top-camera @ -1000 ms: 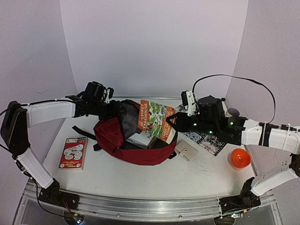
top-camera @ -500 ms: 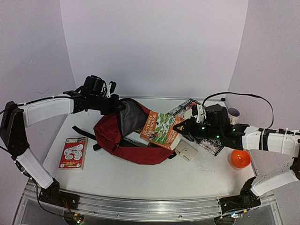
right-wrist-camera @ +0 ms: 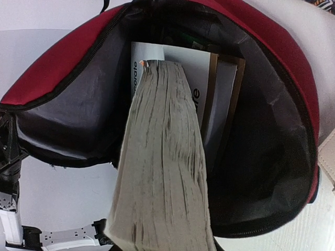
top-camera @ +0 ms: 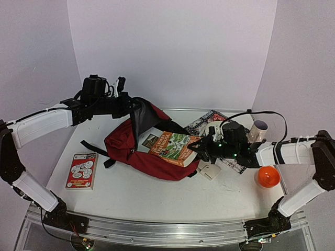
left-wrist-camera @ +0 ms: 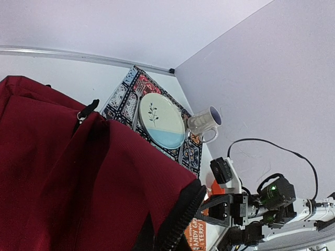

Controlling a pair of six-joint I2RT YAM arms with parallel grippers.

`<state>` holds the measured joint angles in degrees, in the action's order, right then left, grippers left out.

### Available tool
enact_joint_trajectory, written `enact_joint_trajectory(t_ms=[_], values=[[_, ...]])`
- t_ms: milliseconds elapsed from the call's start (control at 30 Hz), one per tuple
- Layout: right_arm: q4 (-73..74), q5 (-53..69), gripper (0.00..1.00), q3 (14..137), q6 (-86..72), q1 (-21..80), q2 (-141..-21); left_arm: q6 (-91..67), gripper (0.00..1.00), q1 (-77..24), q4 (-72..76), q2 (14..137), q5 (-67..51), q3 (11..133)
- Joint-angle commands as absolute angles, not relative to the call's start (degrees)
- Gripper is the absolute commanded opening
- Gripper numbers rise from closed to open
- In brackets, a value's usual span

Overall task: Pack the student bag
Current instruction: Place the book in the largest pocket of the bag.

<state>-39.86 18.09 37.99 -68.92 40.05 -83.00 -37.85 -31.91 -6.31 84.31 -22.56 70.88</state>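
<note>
- White table (top-camera: 157, 204), lilac walls.
- Left hand (top-camera: 128, 104) pinches the bag (top-camera: 123, 149) open.
- Right hand (top-camera: 196, 148) grips a book (top-camera: 172, 144) at the mouth; other books (right-wrist-camera: 175, 58) inside, booklet (top-camera: 82, 170) waiting.

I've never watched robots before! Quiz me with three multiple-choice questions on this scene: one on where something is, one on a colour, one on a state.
1. Where does the plate sit?
A) on a shelf
B) on the patterned mat
C) under the table

2. What colour is the round bowl?
A) blue
B) green
C) orange

3. The student bag is:
A) open, with an orange and green book at its mouth
B) zipped shut
C) folded flat

Answers:
1 B: the left wrist view shows the plate lying on the mat.
2 C: it is plainly orange in the top view.
3 A: the right wrist view shows the bag's mouth gaping, with the book's pages pointing in.
</note>
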Motion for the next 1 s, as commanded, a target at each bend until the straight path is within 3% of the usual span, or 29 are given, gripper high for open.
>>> enact_joint_trajectory(t_ms=[0,300,467,967], values=[[-45.34,20.68,0.0,45.05,-70.43,39.76,-88.93,-38.11,0.0,-32.18,-0.25,81.95,-26.33,70.48],[-45.89,21.75,0.0,58.5,-72.77,39.78,-101.73,-38.08,0.0,-32.69,-0.24,82.01,-27.26,69.3],[-54.0,21.4,0.0,59.0,-79.74,39.85,-104.89,-38.84,0.0,-33.5,-0.24,82.09,-27.31,69.31],[-56.78,22.47,0.0,59.27,-80.75,38.85,-97.38,-36.7,0.0,-33.57,-2.93,81.69,-24.49,71.8]])
